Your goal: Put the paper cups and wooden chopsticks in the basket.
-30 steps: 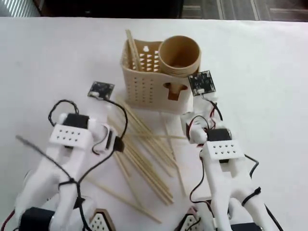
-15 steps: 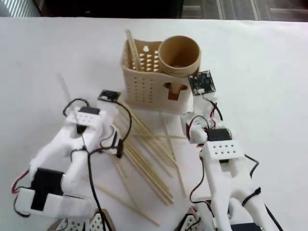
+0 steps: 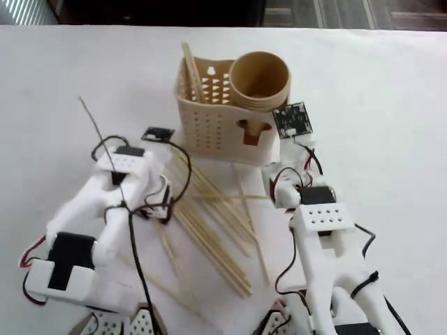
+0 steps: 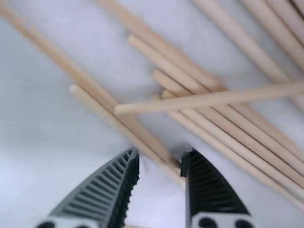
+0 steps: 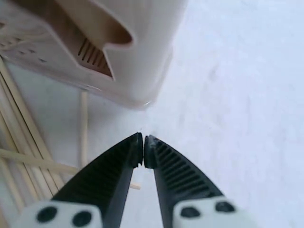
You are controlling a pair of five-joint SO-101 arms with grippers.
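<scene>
**Left wrist view: fingers astride one stick, grip not yet made**

You are in the chopstick half of the job. The paper cups [image 3: 260, 78] already sit stacked in the basket [image 3: 209, 125], at its 3 o'clock end. A few upright chopsticks [image 3: 193, 70] lean in its 9 o'clock end. The loose wooden chopsticks [image 3: 216, 223] lie fanned and crossed at 6 o'clock from the basket, between your two arms.

Your left gripper [image 4: 160, 159] is low over the pile's 9 o'clock edge. Its fingers are part open, with one stick's end running between the tips and nothing clamped. Your right gripper [image 5: 143, 144] hangs just off the basket's near corner, at about 5 o'clock from it, with its fingers pressed together and empty.

The next move looks like a close on that single stick. Another stick lies against it and a third crosses the heap, so a clean lift likely needs a centred pinch. You would then need to tip the stick upright to clear the basket's rim.

The table [image 3: 391, 105] is plain white and matte. Past its far edge, at 12 o'clock, you see only dark floor [image 3: 140, 10].
</scene>
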